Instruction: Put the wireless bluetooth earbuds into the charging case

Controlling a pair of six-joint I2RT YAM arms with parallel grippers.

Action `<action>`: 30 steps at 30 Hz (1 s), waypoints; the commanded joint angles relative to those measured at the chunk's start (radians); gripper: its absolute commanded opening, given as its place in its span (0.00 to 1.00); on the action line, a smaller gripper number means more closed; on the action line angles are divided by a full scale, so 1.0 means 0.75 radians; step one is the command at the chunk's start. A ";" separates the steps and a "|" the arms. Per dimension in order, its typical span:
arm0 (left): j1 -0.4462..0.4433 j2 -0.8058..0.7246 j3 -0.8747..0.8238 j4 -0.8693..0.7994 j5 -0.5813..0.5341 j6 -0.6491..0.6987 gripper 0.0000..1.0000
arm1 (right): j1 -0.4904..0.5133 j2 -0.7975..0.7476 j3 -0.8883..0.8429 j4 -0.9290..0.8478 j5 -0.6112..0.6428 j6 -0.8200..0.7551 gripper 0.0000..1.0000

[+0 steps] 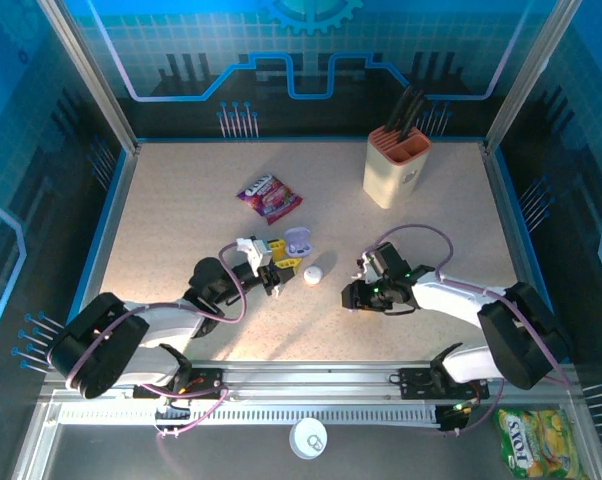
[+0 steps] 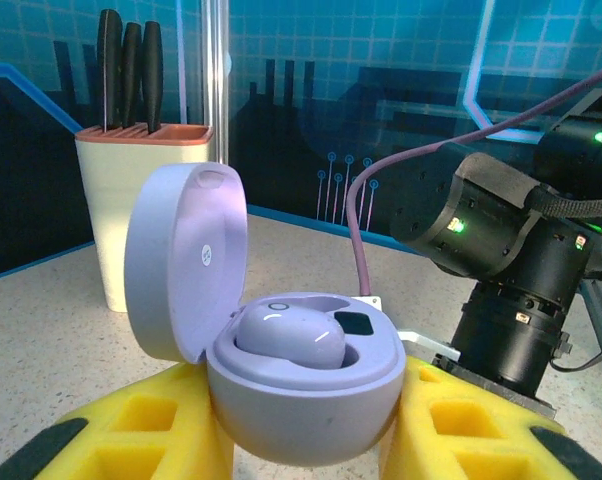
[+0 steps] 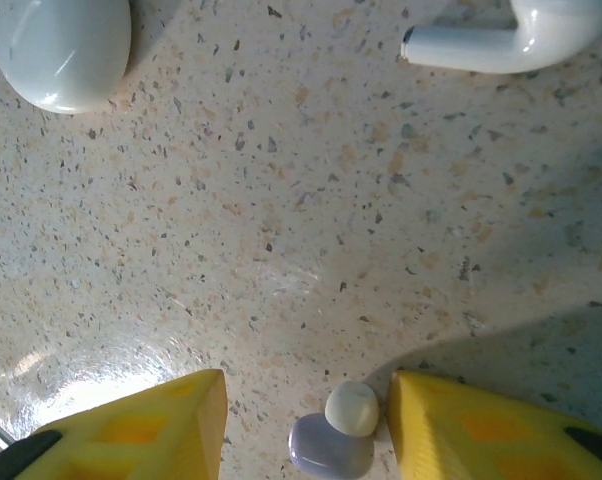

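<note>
Right gripper (image 3: 306, 378), half open, straddles a lilac earbud (image 3: 333, 445) lying near one finger, long axis roughly along the fingers, cream tip outward. Left gripper (image 2: 306, 405) clamps the open charging case (image 2: 271, 335).

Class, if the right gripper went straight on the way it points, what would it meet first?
The right gripper points down at the table. Its fingers straddle the earbud, so the tips would probably touch the table first; how near they are is unclear.
</note>
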 commanded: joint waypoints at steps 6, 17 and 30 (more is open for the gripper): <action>-0.010 -0.055 0.009 -0.012 -0.071 -0.041 0.34 | 0.113 -0.049 -0.063 -0.015 -0.015 0.056 0.47; -0.009 -0.194 -0.029 -0.209 -0.114 -0.024 0.35 | 0.185 -0.228 -0.085 -0.138 0.067 0.122 0.47; 0.060 -0.228 -0.031 -0.308 -0.227 -0.086 0.34 | 0.382 -0.160 0.267 -0.658 0.518 -0.146 0.47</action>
